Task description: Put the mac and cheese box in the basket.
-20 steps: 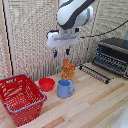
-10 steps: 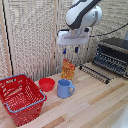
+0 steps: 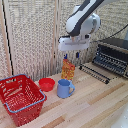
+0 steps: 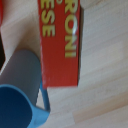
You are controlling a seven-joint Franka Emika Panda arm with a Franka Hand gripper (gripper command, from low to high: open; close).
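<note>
The mac and cheese carton [image 3: 68,70] stands upright on the wooden table, orange and yellow, just behind the blue mug [image 3: 64,88]. My gripper [image 3: 71,55] hangs directly above the carton's top, its two dark-tipped fingers apart and empty, not touching it. In the wrist view the carton [image 4: 60,45] fills the middle with yellow lettering, and the mug [image 4: 20,95] lies beside it; my fingers do not show there. The red wire basket [image 3: 15,82] with a light blue rim sits at the exterior view's left front.
A small red bowl [image 3: 46,84] sits between the basket and the mug. A dark toaster oven [image 3: 111,56] with its door down and rack out stands at the exterior view's right. A slatted screen stands behind the table.
My gripper has moved toward the exterior view's right and come down a little, now over the carton. The carton, mug, bowl and basket have not moved.
</note>
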